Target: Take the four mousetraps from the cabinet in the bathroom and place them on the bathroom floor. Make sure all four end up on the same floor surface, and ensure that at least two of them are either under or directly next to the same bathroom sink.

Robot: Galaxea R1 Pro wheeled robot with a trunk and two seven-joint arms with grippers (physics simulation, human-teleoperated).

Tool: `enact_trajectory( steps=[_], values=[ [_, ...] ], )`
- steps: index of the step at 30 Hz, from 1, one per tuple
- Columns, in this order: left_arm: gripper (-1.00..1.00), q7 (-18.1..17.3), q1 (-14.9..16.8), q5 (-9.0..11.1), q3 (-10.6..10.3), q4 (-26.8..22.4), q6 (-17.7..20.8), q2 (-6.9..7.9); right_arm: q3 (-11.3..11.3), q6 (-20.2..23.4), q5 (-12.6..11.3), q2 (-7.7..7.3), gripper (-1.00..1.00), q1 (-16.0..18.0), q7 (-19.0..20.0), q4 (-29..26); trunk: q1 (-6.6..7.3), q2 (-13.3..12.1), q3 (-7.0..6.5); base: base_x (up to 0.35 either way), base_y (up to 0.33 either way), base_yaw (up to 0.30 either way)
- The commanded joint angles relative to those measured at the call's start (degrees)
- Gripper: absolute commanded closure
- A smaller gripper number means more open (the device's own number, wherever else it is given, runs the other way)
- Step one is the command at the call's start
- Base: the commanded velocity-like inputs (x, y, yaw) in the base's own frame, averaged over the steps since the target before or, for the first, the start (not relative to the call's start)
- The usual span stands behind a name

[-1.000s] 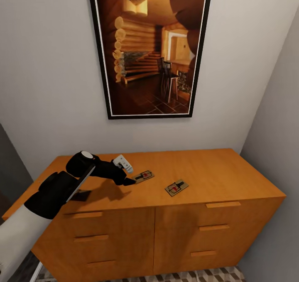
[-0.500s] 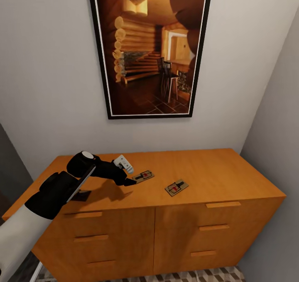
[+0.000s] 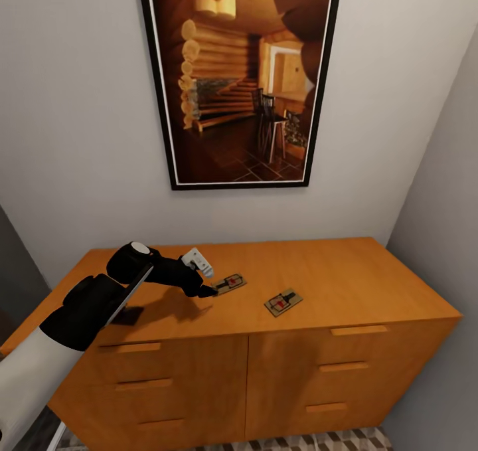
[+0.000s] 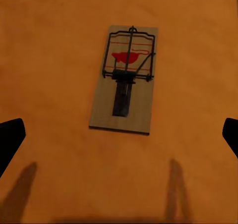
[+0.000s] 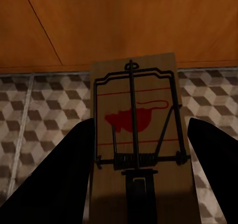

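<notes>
Two mousetraps lie flat on top of the orange-brown cabinet (image 3: 332, 271): one (image 3: 230, 282) just past my left gripper (image 3: 208, 291), the other (image 3: 283, 301) further right. In the left wrist view the nearer mousetrap (image 4: 126, 78) lies ahead of my left gripper (image 4: 121, 135). Its dark fingertips (image 4: 11, 137) stand wide apart and hold nothing. In the right wrist view my right gripper (image 5: 140, 135) is shut on a third mousetrap (image 5: 134, 130), a dark finger (image 5: 64, 179) on each long side. It hangs over the cube-patterned bathroom floor (image 5: 39, 115), close to the cabinet front (image 5: 129, 21).
A large black-framed picture (image 3: 239, 79) hangs on the wall above the cabinet. A grey wall (image 3: 445, 205) closes the right side. The cabinet front carries bar handles (image 3: 139, 347). A strip of patterned floor (image 3: 318, 441) shows below it.
The head view has tilted slightly. My left arm and the two mousetraps on the cabinet hold their places.
</notes>
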State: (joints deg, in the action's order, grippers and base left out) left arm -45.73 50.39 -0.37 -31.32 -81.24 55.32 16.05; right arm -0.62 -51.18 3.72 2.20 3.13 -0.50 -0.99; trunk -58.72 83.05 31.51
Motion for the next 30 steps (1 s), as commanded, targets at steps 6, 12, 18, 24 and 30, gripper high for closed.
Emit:
enact_trajectory(
  steps=[6,12,18,24,30],
  values=[
    [-1.00,-0.2,0.1,0.0,-0.1,-0.1,0.4,0.03,0.0,-0.1,0.1,0.00,1.00,0.0,0.0,0.0,-0.01,0.0,0.06,0.151,0.000,0.000],
    [-1.00,-0.2,0.1,0.0,-0.1,-0.2,0.4,0.03,0.0,1.4,0.1,0.13,1.00,0.0,0.1,0.0,-0.01,0.0,0.06,0.078,0.000,0.000],
    [-1.00,-1.4,0.1,0.0,-2.3,-0.2,0.4,0.03,0.0,2.7,0.1,0.32,1.00,0.0,0.2,0.0,-0.01,0.0,0.06,0.011,0.000,0.000],
    [-1.00,-3.6,0.1,0.0,-3.9,-0.1,0.2,0.03,0.0,2.9,0.1,0.35,1.00,0.0,0.3,0.0,-0.01,0.0,0.06,0.001,0.000,0.000],
    [-1.00,-3.9,0.1,0.0,-4.1,-0.2,0.2,0.03,0.0,2.9,0.1,0.35,1.00,0.0,0.2,0.0,-0.01,0.0,0.06,0.000,0.000,0.000]
  ],
)
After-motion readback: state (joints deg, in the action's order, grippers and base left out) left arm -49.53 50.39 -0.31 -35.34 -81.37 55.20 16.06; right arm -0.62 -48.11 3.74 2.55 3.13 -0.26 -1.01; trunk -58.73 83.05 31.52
